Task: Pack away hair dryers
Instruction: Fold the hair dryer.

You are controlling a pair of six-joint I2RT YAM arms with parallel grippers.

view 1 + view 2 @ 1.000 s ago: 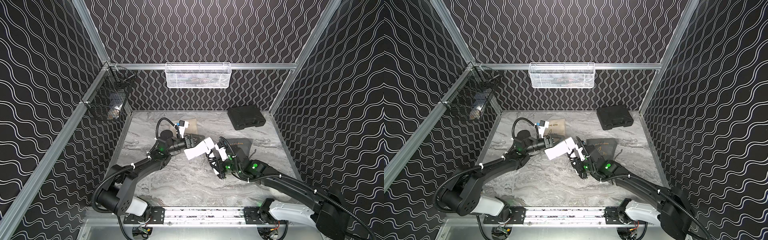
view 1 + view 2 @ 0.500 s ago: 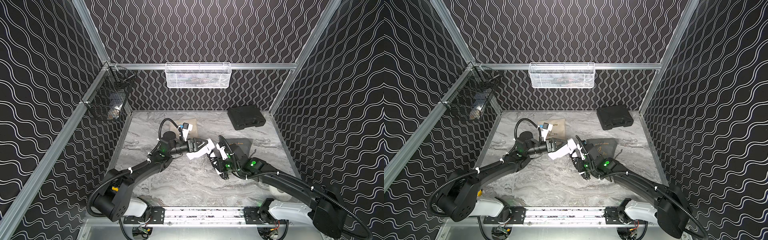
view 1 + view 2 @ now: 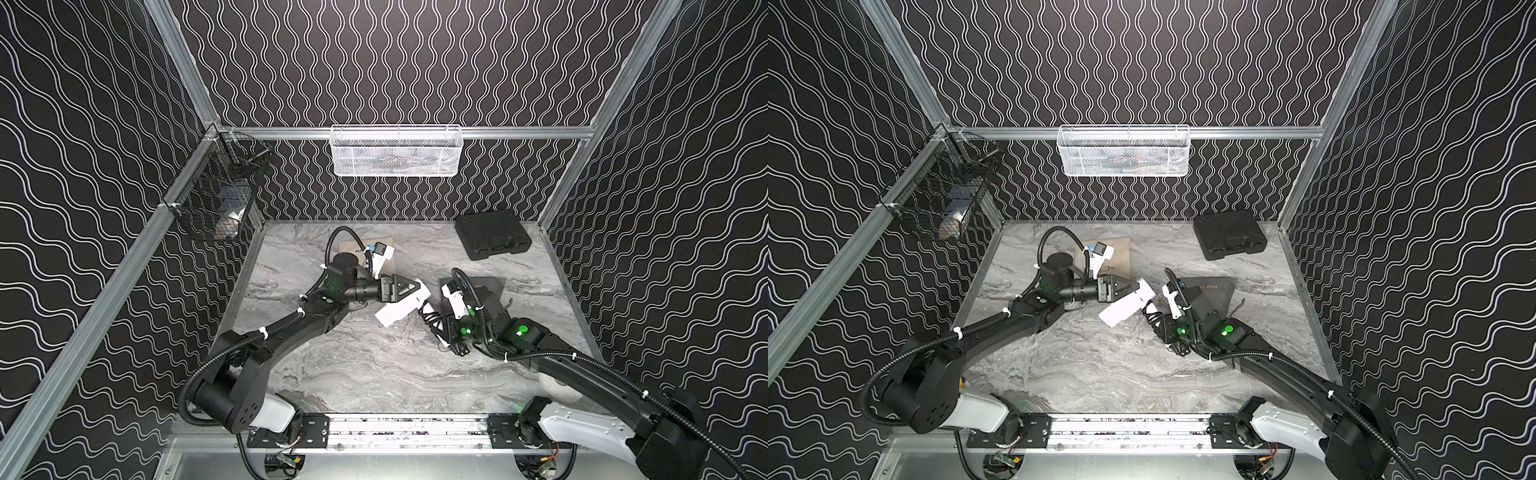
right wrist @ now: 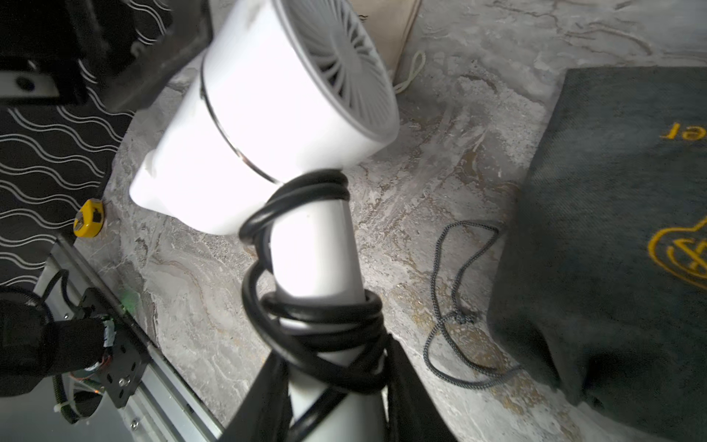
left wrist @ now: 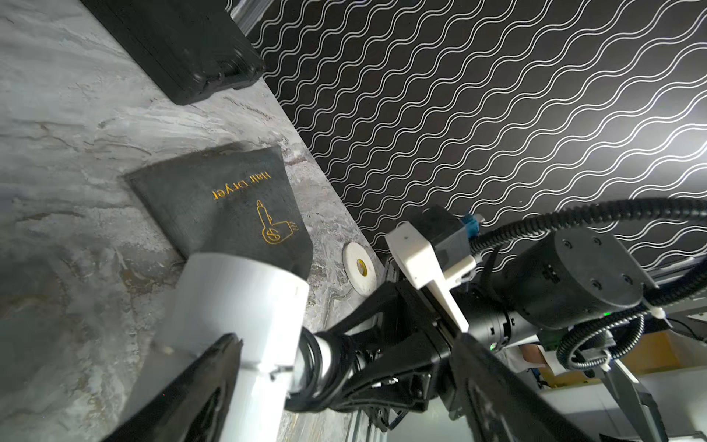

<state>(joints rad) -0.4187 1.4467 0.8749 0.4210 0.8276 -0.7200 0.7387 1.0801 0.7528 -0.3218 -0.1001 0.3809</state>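
The grey marble table (image 3: 353,374) filled the floor of the booth, and two black arms reached over it from the near edge; at the back right lay the black case (image 3: 492,235), closed up; the grey pouch (image 3: 492,286) lay flat on the right side, partly under the right arm; the beige pouch (image 3: 1121,255) lay farther back, behind the left arm; the white hair dryer (image 3: 401,309) was in the middle, between the two arms, and it looked lifted a little off the table; the right claw (image 4: 333,382) was clamped on the dryer's handle, down where the black cord (image 4: 317,325) was wound round it; the left claw (image 3: 415,286) was spread wide, with the fat white barrel between its jaws and a clear gap at one jaw, so it held nothing; the barrel's long line ran on a slant, fan end toward the back, blowing end toward the front left, and the handle stuck out sideways to the right claw; the left claw pointed at the barrel from the left, across that line; the grey pouch lay on the far side of the dryer from the left claw, so the right arm was much nearer to it; I guessed the dryer had to go that way next.
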